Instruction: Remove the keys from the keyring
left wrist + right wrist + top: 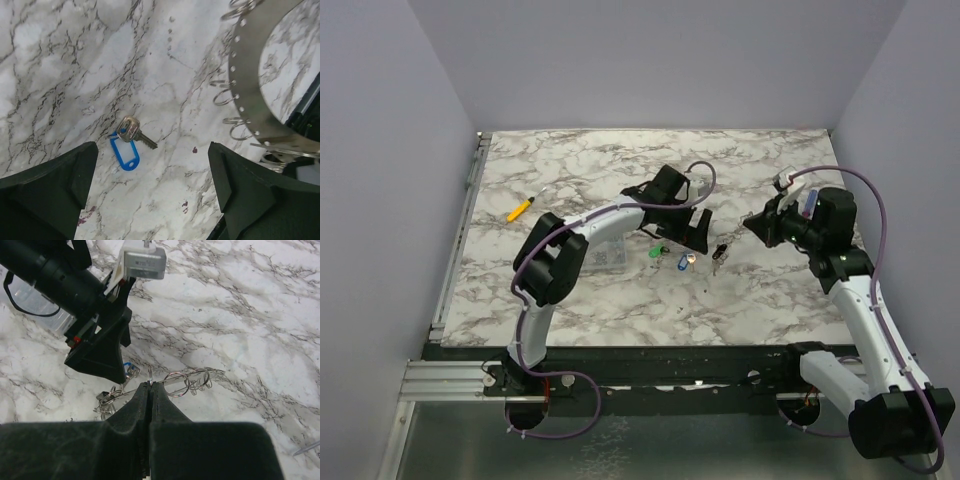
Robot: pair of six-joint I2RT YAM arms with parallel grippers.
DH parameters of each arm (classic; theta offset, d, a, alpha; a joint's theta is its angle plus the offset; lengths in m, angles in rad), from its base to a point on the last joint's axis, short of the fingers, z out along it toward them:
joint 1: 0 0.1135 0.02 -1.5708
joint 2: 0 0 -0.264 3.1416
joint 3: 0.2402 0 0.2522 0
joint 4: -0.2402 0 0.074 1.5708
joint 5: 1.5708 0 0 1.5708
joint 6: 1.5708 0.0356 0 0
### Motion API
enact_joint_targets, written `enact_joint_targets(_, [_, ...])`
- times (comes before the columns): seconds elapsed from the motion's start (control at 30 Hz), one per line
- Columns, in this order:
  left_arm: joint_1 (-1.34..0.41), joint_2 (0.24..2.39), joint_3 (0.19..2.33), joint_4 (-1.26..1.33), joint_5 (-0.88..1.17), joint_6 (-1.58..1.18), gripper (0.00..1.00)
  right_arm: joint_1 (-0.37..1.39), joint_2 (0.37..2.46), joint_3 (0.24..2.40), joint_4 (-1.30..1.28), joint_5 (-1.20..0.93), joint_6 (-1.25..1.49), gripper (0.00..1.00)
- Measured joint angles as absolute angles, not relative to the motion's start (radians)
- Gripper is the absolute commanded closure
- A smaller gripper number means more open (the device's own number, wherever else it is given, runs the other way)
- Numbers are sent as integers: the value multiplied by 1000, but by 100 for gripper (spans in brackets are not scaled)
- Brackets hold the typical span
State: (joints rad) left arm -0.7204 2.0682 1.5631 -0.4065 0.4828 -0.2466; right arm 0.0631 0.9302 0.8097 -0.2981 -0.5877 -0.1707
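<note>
Keyring in R gripper (jaws tight)

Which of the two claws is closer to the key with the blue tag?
Left. The left gripper hangs open directly over the blue key; the right gripper is off to one side, shut on the keyring.

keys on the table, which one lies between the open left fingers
The blue-tagged key, framed between the fingers; the green-tagged key lies off to one side.

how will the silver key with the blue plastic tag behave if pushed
Lying flat, the silver key with the blue plastic tag would probably slide, not roll. Its tag, joined at one end, likely pivots loosely.
</note>
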Motion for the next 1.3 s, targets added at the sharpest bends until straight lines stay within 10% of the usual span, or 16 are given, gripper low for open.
enact_joint_targets(0.8, [-565,2008,1660,-458,483,-242,1,61,1596,1347,-162,-487,-110,99])
enact_joint_targets(1.3, [-563,1953,1647,-457,487,-247,1,-45,1713,1091,-236,-250,-80,99])
